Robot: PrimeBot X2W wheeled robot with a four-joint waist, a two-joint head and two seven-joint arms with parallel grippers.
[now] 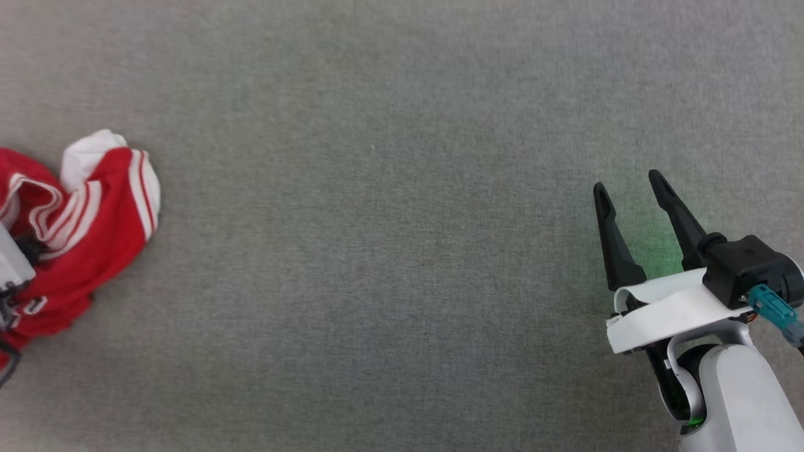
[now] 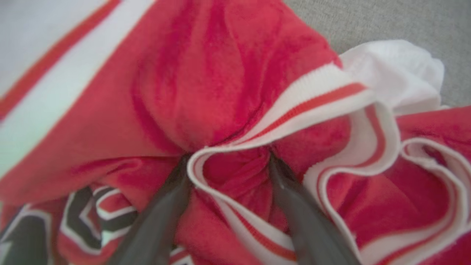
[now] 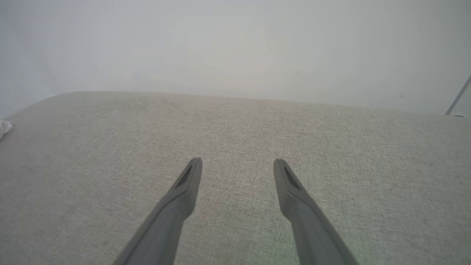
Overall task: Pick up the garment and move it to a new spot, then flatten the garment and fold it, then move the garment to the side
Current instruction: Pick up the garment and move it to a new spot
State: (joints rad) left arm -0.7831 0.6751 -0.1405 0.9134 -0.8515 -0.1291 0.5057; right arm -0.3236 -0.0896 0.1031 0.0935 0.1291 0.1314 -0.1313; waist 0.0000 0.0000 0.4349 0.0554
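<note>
Far left of head view, half cut off by the frame edge: crumpled red sleeveless jersey w/ white-and-red striped trim and white lining (image 1: 94, 207), heaped on grey woven cloth surface (image 1: 402, 251). Middle and right of that surface bare, so plenty of room for a new spot. In left wrist view, same jersey (image 2: 220, 73) close up, black white-outlined lettering at lower left. Left gripper (image 2: 228, 160) spread wide, both dark fingers (image 2: 294, 206) dug into the folds, a loop of striped trim and a red pleat lying between them; nothing clamped yet. Right gripper (image 1: 628, 182) at lower right of head view, well apart from the jersey, likewise spread wide and empty; in right wrist view (image 3: 238, 162) just above bare grey cloth (image 3: 235, 121), pale wall beyond. Probably the first pick-up, approach done, squeeze not yet made. Risks from here: closing on the trim loop alone, so a thin ribbed edge slipping out on the lift; or catching one layer only, w/ the rest of the heap trailing and dragging across the cloth, ending up more twisted and harder to flatten. Also poss.: fingertips pressing into the surface underneath, depth under the heap not readable. Jersey partly out of head view, so full extent unknown.
</note>
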